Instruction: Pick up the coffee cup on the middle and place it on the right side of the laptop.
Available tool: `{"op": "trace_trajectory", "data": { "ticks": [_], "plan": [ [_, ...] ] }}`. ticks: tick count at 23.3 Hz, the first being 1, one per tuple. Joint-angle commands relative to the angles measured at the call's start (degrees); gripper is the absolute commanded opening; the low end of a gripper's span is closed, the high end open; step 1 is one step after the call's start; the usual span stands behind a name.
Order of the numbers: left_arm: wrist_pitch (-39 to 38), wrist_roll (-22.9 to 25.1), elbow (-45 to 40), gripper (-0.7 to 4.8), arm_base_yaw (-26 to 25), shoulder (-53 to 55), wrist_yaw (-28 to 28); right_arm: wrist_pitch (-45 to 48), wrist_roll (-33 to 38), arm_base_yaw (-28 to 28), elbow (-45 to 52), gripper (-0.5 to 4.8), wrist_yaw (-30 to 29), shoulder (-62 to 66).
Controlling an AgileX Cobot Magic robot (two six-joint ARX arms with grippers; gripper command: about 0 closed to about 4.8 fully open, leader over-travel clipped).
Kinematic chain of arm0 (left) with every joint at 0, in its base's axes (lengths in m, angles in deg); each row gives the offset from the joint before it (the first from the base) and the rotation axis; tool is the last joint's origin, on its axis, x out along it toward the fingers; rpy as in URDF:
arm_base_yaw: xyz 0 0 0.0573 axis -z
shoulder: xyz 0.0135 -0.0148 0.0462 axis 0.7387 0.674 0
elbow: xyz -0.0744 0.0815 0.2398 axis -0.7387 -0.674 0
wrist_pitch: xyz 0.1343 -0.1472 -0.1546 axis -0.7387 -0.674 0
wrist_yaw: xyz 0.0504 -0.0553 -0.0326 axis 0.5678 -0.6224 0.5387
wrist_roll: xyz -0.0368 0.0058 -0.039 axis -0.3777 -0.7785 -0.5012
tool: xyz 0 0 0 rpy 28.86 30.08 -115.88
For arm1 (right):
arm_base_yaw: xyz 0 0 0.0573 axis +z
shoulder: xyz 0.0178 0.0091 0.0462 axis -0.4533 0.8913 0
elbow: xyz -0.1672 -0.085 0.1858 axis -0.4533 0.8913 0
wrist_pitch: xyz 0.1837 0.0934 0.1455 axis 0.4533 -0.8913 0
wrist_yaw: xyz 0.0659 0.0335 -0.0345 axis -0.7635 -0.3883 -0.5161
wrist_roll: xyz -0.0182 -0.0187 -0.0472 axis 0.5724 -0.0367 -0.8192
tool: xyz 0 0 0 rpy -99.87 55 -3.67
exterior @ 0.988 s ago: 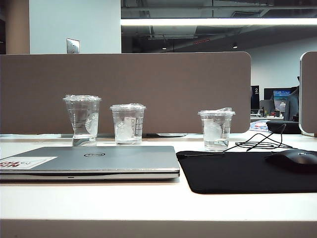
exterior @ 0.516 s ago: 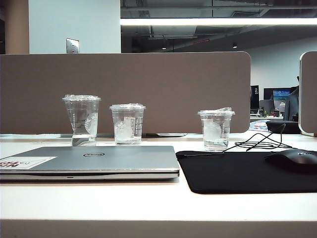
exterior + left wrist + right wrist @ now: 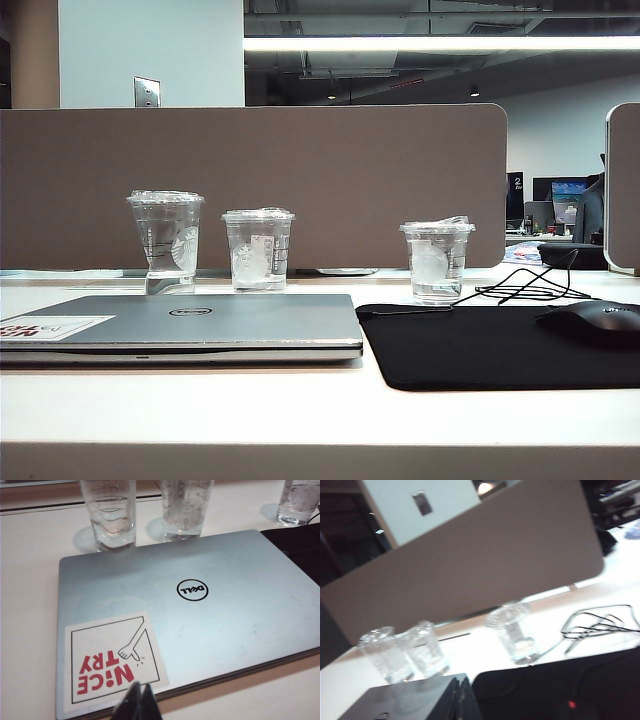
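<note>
Left pincer (image 3: pixel 137 702), pressed together, is hovering over the laptop (image 3: pixel 200 615); coffee cup (image 3: pixel 184 507) beyond. Right pincer (image 3: pixel 459 700) likewise pressed together.

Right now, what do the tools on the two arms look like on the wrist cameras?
Little shows. The left tool appears only as two slim black fingertips tapering to points, over the laptop. The right tool shows as dark, blurred finger ends. No cables or markings are visible on either; the exterior view shows neither arm.

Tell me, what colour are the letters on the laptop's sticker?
Red, on the white sticker of the laptop; the left wrist view shows it best.
</note>
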Motion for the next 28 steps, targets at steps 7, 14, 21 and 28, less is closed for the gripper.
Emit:
{"op": "trace_trajectory", "data": {
  "ticks": [7, 14, 21, 28],
  "plan": [
    [1.22, 0.24, 0.37, -0.05, -0.07, -0.11, 0.07, 2.64, -4.00, 8.55, -10.14, -0.09, -0.46, 16.33],
    [1.40, 0.24, 0.39, -0.05, -0.04, -0.37, 0.11, 18.34, -11.43, 20.46, -27.82, 0.37, -5.97, 56.41],
    [1.86, 0.24, 0.37, -0.05, -0.04, -0.57, 0.15, 19.30, -24.74, 27.36, -49.90, 4.79, -11.06, 91.60],
    [1.86, 0.24, 0.37, -0.05, -0.11, -0.57, 0.22, 19.26, -27.08, 27.87, -68.91, 4.79, -10.78, 113.85]
  ]
}}
